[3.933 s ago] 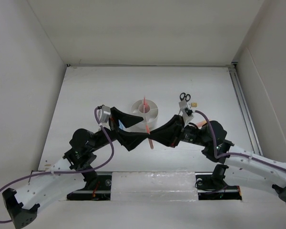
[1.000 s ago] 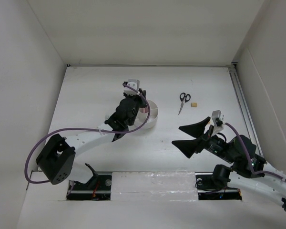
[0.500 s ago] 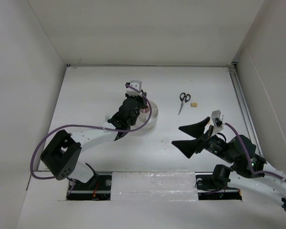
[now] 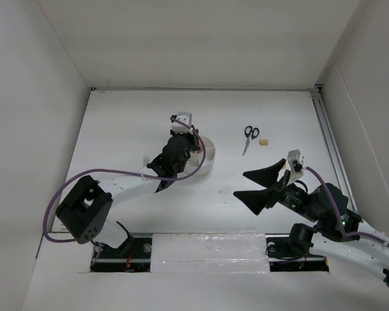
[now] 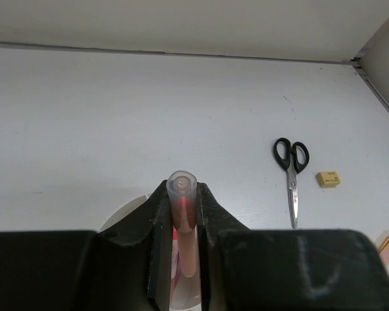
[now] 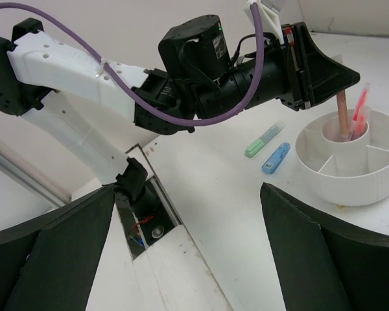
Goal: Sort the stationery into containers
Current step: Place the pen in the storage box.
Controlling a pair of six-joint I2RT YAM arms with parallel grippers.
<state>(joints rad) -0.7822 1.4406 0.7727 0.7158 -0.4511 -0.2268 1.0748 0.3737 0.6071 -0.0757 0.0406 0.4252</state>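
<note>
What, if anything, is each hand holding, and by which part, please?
The left hand grips a pink pen near its top end; the right hand holds nothing.

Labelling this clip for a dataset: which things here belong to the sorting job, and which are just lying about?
Job: organizer, pen in the left fingers, second pen in it, green marker, blue marker, scissors, eraser.
Not the job: table, purple cable.

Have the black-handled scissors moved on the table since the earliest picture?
No. The black-handled scissors lie where they lay then, just left of the tan eraser and equally far from the rail on the right.
</note>
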